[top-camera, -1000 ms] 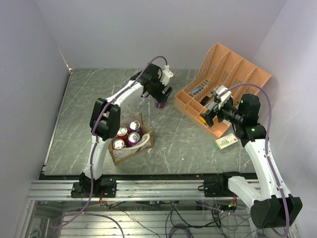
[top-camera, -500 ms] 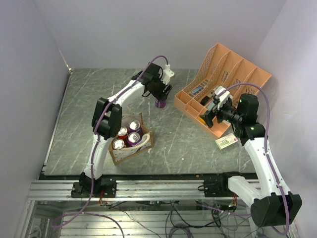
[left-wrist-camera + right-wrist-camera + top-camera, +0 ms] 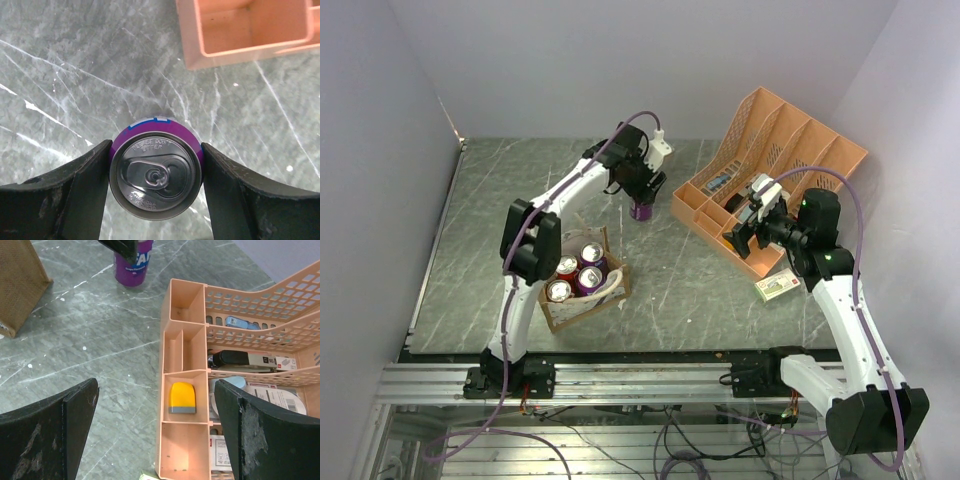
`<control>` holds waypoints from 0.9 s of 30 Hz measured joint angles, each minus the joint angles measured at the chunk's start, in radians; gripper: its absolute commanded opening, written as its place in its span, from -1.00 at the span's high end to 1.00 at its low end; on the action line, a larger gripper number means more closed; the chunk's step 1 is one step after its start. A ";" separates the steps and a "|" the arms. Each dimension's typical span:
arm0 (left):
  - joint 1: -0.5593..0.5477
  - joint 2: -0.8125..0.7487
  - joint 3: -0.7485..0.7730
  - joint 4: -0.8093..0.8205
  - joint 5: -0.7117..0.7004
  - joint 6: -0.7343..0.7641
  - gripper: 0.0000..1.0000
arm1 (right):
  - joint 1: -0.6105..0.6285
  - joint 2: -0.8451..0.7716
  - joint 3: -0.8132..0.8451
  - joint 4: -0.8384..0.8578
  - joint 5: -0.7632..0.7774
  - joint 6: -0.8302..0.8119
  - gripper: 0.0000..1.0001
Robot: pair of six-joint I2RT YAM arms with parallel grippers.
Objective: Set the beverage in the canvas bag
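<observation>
Beverage can (image 3: 642, 211), purple with a silver top, is just being lifted off the grey marbled table (image 3: 490, 220) in the upper middle of the top view, just left of the orange file organizer (image 3: 790, 130) and well apart from the canvas bag (image 3: 570, 312). Your left gripper (image 3: 156, 167) lifts it from above. In the left wrist view the two black fingers (image 3: 82, 195) sit against opposite sides of the can with no gap showing on either side, so the jaws are closed about as far as the can's width allows and they have hold of it. In the right wrist view the can's base appears to be just off the table at the top of the frame, though you cannot tell this for certain. The bag sits at the lower left of centre in the top view, beside the left arm's elbow, open side up, with several cans (image 3: 588, 278) already standing inside it and a white patterned panel on its right side. Your right gripper (image 3: 156, 385) hangs over the near end of the organizer on the right of the top view, its jaws spread wide and holding nothing. Below it, one small compartment holds a yellow item (image 3: 182, 397). A small green-and-white packet (image 3: 775, 287) lies on the table just below the organizer.
</observation>
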State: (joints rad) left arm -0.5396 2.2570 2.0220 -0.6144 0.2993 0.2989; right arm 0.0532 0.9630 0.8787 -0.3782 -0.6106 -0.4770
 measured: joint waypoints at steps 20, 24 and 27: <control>-0.056 -0.636 -0.230 -0.205 -0.088 0.103 0.86 | 0.000 0.021 0.000 0.000 -0.003 -0.003 -1.00; -0.055 -0.710 -0.281 -0.301 -0.104 0.129 0.86 | 0.000 0.034 0.000 0.000 -0.003 -0.003 -1.00; -0.055 -0.792 -0.345 -0.361 -0.131 0.140 0.86 | 0.000 0.048 0.000 -0.001 -0.004 -0.004 -1.00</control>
State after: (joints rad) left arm -0.5945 1.4647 1.6768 -0.9752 0.1684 0.4385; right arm 0.0536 1.0111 0.8787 -0.3790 -0.6147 -0.4808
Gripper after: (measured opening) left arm 0.751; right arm 0.999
